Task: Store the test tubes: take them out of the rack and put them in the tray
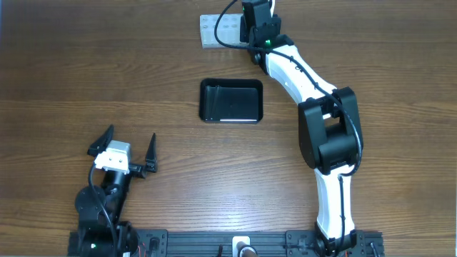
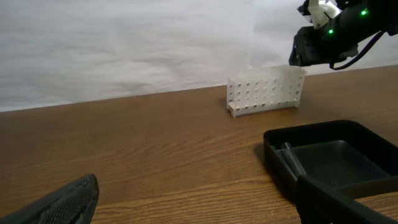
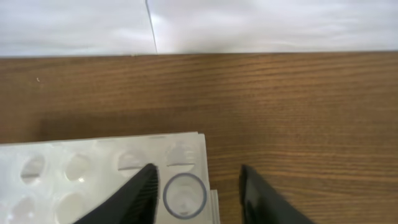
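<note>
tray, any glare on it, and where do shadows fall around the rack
Top view: the tray shows a pale sheen along its floor's edge nearest the arms' bases. Left wrist view: its floor reflects soft grey light. Right wrist view: a dim shadow band lies on the table just beyond the rack.

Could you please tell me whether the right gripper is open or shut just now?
Open: the right gripper has its fingers apart, with a test tube showing its round rim between them in the corner hole of the rack.
</note>
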Available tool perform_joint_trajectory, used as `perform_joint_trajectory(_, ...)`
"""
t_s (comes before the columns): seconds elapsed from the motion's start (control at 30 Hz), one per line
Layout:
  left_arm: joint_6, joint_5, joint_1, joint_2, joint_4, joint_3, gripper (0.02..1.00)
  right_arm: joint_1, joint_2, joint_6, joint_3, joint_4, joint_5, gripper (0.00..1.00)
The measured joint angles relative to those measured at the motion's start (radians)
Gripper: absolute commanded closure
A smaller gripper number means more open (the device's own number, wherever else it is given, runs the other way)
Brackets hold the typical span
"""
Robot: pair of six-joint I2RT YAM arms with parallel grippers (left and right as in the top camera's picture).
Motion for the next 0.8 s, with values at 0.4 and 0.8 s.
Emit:
perform_joint_trajectory(0.4,0.0,0.0,0.0,0.0,0.0,0.0,0.018,0.0,0.0,0.005,0.0,0.01,0.0,0.836)
perform_joint_trajectory(0.8,0.0,0.0,0.0,0.0,0.0,0.0,0.018,0.002,0.0,0.005,0.01,0.006,0.0,0.879)
